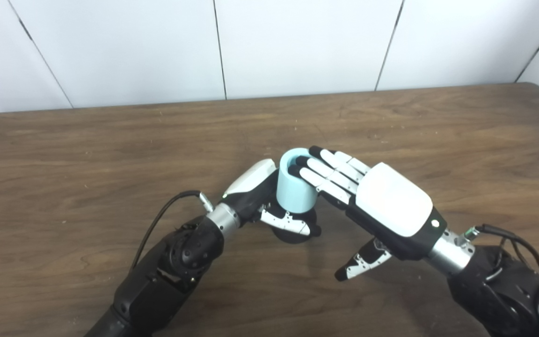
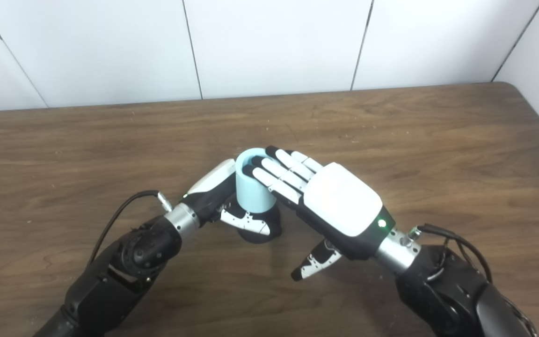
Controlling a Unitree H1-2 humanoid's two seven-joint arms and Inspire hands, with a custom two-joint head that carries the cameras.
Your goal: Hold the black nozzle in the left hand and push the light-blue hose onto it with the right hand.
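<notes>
The light-blue hose [image 1: 295,187] is seen as a short, smooth, matte cylinder, standing nearly upright near the middle of the wooden table [image 1: 87,154], its long axis vertical and tipped slightly away from the camera. Its open, thick-walled round mouth is turned upward. Beneath it, the black nozzle [image 1: 293,232] is seen as a dark rounded base resting on the tabletop; only its lower edge is visible, so how far the hose is seated over it cannot be told.

The left hand [image 1: 262,199] is wrapped around the lower part of the pair, its thumb lying across the front just below the hose and its fingers hidden behind. The right hand [image 1: 367,196] is laid flat, palm down, with fingers [image 1: 321,168] held straight and close together, their black tips resting on the hose's rim; its thumb is held apart below, gripping nothing. The table is brown with streaked grain and a rounded corner.
</notes>
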